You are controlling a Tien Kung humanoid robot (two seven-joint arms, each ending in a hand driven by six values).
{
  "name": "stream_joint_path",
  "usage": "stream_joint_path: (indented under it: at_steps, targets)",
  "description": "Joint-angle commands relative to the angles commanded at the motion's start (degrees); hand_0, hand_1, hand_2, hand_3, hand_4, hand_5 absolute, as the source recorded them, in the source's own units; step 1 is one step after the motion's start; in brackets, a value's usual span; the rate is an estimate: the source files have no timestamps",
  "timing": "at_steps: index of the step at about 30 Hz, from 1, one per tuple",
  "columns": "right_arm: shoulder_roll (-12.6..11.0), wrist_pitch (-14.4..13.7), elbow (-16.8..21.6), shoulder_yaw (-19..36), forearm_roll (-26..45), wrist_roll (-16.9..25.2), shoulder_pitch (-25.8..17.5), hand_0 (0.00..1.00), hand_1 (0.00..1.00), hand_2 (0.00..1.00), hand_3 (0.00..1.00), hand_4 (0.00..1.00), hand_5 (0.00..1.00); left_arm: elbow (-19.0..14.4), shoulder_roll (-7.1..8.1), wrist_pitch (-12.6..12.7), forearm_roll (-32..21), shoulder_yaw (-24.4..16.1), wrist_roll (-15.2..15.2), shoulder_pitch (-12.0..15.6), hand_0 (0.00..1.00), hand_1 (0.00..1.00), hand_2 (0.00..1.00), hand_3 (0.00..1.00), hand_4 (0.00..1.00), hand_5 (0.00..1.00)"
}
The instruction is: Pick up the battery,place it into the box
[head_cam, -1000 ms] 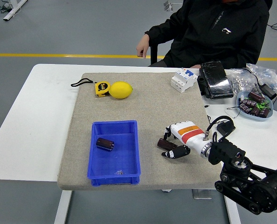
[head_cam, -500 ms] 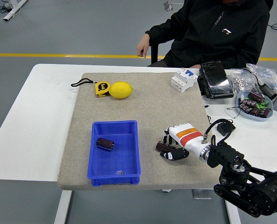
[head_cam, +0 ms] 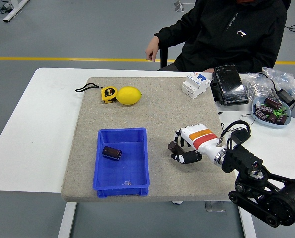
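The robot's white right hand with orange and red bands [head_cam: 189,146] is raised slightly above the grey felt mat [head_cam: 152,106], fingers curled around a small dark cylindrical battery [head_cam: 175,148]. To its left, well apart, the blue rectangular plastic box [head_cam: 101,173] contains another dark cylindrical battery [head_cam: 111,152].

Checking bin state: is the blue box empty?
No, one dark battery already lies inside the blue box.
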Motion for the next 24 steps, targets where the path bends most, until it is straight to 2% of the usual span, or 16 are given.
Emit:
stream_joint_path:
  at_steps: [14,23,24]
  targets:
    - [-0.3,0.2,2.1,1.3,-0.3,-0.1,1.2,0.169,0.325,0.398,0.439,0.742,0.282,0.0,0.16,0.1,-0.9,0.6,-0.1,-0.6,0.723,0.698,0.664,0.585,0.633,0.541]
    - [-0.4,1.1,1.5,1.0,0.5,-0.2,0.8,0.167,0.326,0.400,0.439,0.740,0.282,0.0,0.13,0.1,-1.1,0.7,-0.2,-0.6,0.723,0.698,0.664,0.585,0.633,0.540]
    - [-0.4,1.3,1.5,0.9,0.5,-0.1,0.8,0.205,0.363,0.429,0.461,0.747,0.257,0.0,0.13,0.1,-1.0,0.7,-0.2,-0.6,0.723,0.697,0.664,0.585,0.632,0.540]
